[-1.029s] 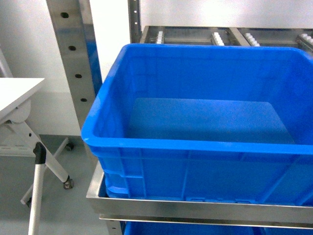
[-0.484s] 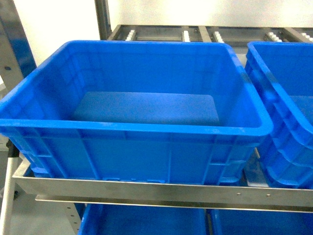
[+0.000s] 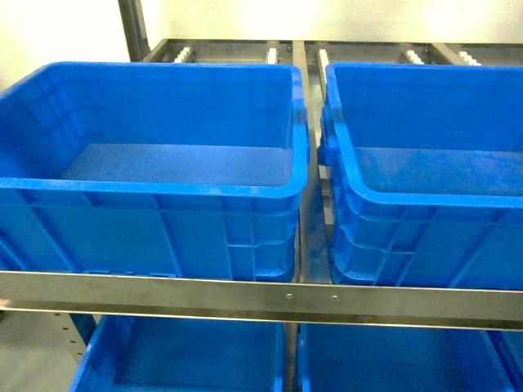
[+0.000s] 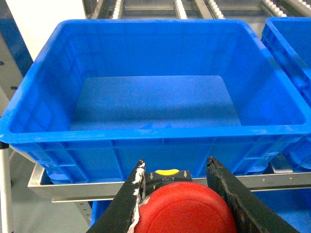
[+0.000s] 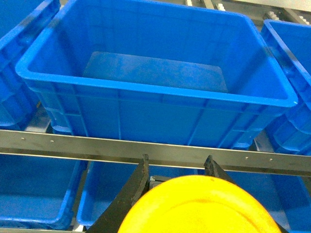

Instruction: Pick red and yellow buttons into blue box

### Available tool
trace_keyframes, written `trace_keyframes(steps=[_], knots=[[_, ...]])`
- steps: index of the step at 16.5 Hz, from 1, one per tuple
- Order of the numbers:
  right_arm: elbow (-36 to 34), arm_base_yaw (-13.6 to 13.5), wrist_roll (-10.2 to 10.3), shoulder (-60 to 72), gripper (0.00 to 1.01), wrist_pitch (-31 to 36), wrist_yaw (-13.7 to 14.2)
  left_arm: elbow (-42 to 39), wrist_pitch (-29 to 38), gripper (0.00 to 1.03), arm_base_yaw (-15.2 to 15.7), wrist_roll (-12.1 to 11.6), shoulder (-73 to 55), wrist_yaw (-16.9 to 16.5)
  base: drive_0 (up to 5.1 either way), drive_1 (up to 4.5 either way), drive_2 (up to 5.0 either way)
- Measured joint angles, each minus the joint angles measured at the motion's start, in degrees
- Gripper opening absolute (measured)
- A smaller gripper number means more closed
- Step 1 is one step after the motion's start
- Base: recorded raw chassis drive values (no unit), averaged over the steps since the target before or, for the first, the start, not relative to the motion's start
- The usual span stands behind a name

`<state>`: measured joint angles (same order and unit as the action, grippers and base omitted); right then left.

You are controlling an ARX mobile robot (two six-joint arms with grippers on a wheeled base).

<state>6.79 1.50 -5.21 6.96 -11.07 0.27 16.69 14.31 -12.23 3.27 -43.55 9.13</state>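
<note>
The left gripper [image 4: 176, 184] is clamped on the red-capped mushroom push button [image 4: 182, 213], the right gripper [image 5: 177, 167] on the yellow-capped one [image 5: 199, 206]; both hang short of 3 deep blue plastic crates [image 3: 163, 192] on a steel rack [image 3: 261, 296]

A steel rack [image 3: 245, 296] fills the scene, its brushed front rail running level across the head view with two small rivets near the middle. A grey upright post [image 3: 132, 26] rises at the rack's left rear. Behind it, roller tracks [image 3: 274, 54] with small white wheels run back between metal rails. A plain pale wall [image 3: 327, 18] stands beyond, brightly and evenly lit. In the left wrist view, a patch of grey floor [image 4: 22, 204] shows at the lower left, beside a perforated steel upright [image 4: 7, 53].
</note>
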Motion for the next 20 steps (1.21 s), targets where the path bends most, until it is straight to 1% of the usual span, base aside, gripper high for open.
trace_keyframes(steps=[4,13,18,20], knots=[[0.0,0.0,0.0,0.0,0.28,-0.07,0.0,-0.02,-0.07,0.31,0.0,0.02,0.04,0.0,4.9,-2.04,-2.8],[0.0,0.0,0.0,-0.02,0.28,0.04,0.0,0.0,0.07,0.31,0.0,0.0,0.04,-0.04,4.0,0.43,-4.6],[0.0,0.0,0.0,0.02,0.28,-0.04,0.17,0.0,0.02,0.31,-0.04,0.0,-0.22,-0.15,0.2,0.2,0.2],[0.0,0.0,0.0,0.02,0.28,-0.02,0.17,0.0,-0.11,0.31,-0.04,0.02,-0.15,-0.13,0.2,3.12,-2.7]])
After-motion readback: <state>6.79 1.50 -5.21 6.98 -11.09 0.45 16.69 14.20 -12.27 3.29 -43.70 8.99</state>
